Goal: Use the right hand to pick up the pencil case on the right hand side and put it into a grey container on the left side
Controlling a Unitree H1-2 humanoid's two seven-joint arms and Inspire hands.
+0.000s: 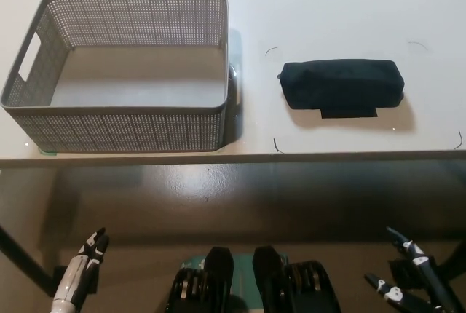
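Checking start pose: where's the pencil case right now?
Head view: the pencil case lies flat on the table, right of centre, beside and apart from the grey container on the left.

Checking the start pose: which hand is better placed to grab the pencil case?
The right hand: it hangs below the table edge on the pencil case's side. The left hand sits below the grey container.

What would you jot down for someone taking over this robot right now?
Left robot hand: white, low at the left below the table edge, fingers together, holding nothing.
Right robot hand: black, low at the right, fingers apart, holding nothing.
Pencil case: dark, lying flat on the table, right side, untouched.
Basket: grey, on the left, nothing inside.
Done: nothing.
Left: right robot hand picks up the pencil case and puts it in the basket.
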